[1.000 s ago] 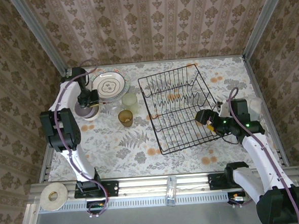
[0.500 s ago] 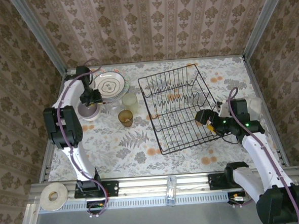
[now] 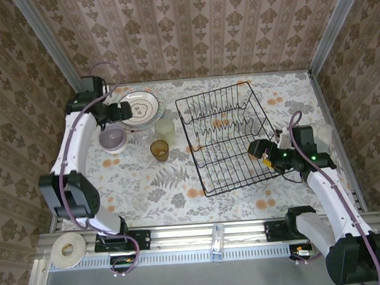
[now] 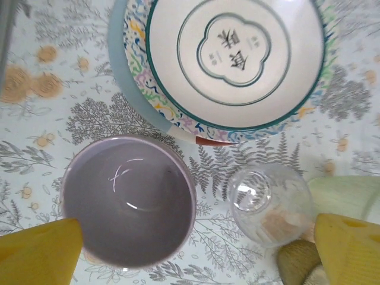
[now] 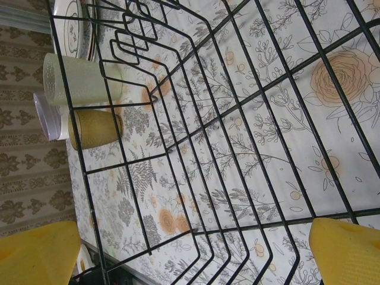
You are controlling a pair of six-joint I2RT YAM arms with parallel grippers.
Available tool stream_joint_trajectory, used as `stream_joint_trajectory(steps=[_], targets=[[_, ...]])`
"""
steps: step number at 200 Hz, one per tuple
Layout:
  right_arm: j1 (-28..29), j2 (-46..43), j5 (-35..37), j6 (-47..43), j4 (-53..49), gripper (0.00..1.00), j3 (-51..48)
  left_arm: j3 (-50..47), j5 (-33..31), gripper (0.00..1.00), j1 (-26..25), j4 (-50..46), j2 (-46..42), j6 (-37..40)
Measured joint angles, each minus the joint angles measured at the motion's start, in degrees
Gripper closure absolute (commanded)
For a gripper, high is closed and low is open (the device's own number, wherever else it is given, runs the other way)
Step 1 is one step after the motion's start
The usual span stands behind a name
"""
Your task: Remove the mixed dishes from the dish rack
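Evidently done with the lilac bowl [image 3: 113, 140], going by the top view. Left gripper [image 3: 125, 111] sprung from shut to fully spread within the last second, lifted off and swung over the plate stack [image 3: 138, 108], holding nothing. Bowl left upright and empty, well left of the dish rack [image 3: 231, 137]. Pale-green cup [image 3: 165, 127] and amber cup [image 3: 159, 149] just left of the rack. Rack apparently bare of dishes, though hard to be sure through the wires. Right gripper [image 3: 263, 152] at the rack's right rim, spread wide, empty.

Down the left wrist: straight into the empty lilac bowl [image 4: 127, 202], with the left gripper [image 4: 193, 252] wide and off it. Clear glass [image 4: 270, 205] next along toward the rack, also empty. Patterned plate [image 4: 237, 59] topping the stack.

Down the right wrist: through the rack's wires [image 5: 196, 127] onto bare tablecloth, with both cups [image 5: 83, 80] standing outside the far side. Right gripper [image 5: 190, 252] gaping, gripping nothing. Unloading probably finished or close to it.
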Motion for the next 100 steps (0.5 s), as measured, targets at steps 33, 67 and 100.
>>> stream_joint_trajectory(steps=[33,67,100], targets=[[0.0,0.7,0.8,0.0,0.0,0.00,0.0,-7.4,5.1,0.00,-0.4,3.3,-9.8,-3.2],[0.0,0.7,3.1,0.0,-0.2,0.00,0.2,-13.6,7.1,0.00,-6.1,4.9,-19.1,-7.2],[0.0,1.8,7.0,-0.3,-0.5,0.00,2.3,-16.5,3.8,0.01,-20.4,6.7,-25.8,-10.6]])
